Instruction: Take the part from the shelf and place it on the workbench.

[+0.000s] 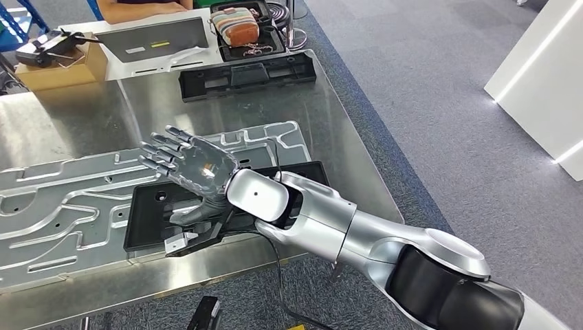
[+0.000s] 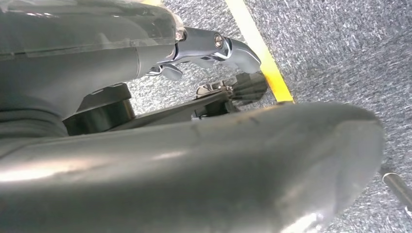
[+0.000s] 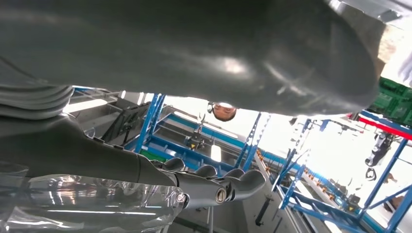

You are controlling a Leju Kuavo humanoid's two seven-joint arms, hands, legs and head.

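**Part down on tabletop, R hand off it**

Nearest: R hand [image 1: 192,165] hovers w/ fingers spread, holding nothing, above black part [image 1: 155,216] lying flat on tabletop [image 1: 330,130], over the grey metal plate [image 1: 62,199]. L hand [image 2: 214,48]: fingers curled, nothing in them. Part looks stiff, light plastic; grip by long edge. Farther: second black part [image 1: 247,74]

Two black parts [image 1: 206,213] [image 1: 247,74] — one hand [image 1: 189,165]

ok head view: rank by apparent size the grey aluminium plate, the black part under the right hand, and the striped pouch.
1. Grey aluminium plate, largest.
2. Black part under the right hand, partly hidden by it.
3. Striped pouch, smallest, though it sits farthest from the camera.
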